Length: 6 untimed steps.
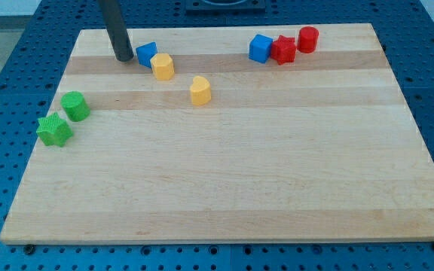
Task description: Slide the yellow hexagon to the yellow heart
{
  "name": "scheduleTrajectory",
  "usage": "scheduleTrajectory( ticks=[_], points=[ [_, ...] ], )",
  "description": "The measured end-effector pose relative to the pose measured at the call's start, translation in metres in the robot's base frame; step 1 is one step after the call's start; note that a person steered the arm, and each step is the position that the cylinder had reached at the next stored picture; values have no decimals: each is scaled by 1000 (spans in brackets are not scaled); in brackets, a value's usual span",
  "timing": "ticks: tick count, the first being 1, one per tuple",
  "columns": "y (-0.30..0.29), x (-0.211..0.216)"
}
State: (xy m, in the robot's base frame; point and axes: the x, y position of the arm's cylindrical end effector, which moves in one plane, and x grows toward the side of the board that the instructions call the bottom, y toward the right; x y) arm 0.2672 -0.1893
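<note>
The yellow hexagon (163, 66) lies near the view's top left on the wooden board (224, 173). The yellow heart (200, 90) lies a short way to its lower right, apart from it. My tip (123, 57) rests on the board to the left of the yellow hexagon, with a small blue block (147, 53) between them. The blue block touches the hexagon's upper left side. The tip stands just left of the blue block.
A green cylinder (75, 106) and a green star (54, 130) sit at the view's left edge. A blue block (260, 47), a red star (282, 50) and a red cylinder (307, 38) cluster at the top right.
</note>
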Motion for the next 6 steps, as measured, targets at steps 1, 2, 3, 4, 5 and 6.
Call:
scheduleTrajectory(
  ticks=[1, 2, 3, 4, 5, 6],
  points=[
    [21, -33],
    [54, -32],
    [79, -32],
    [98, -32],
    [112, -32],
    [126, -32]
  ],
)
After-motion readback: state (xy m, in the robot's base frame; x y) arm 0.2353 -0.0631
